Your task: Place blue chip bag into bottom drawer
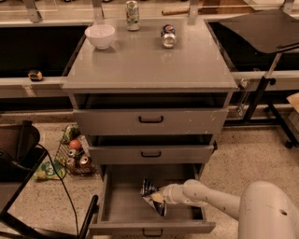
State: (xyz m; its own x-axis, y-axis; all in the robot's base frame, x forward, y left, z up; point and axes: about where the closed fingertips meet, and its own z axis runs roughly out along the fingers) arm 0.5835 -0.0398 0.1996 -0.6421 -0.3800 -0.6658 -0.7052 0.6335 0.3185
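Observation:
The bottom drawer (122, 205) is pulled open below two shallower grey drawers. The blue chip bag (150, 192), crumpled navy foil with pale patches, is inside it near the middle, low over or on the grey floor; which one I cannot tell. My white arm reaches in from the lower right, and the gripper (160, 197) is at the bag inside the drawer. The bag hides the gripper's tips.
On the cabinet top (145, 60) are a white bowl (100, 35), an upright can (132, 9) and a can lying on its side (168, 36). A wire basket of cans (72, 156) sits on the floor to the left. A black stand (266, 88) is at right.

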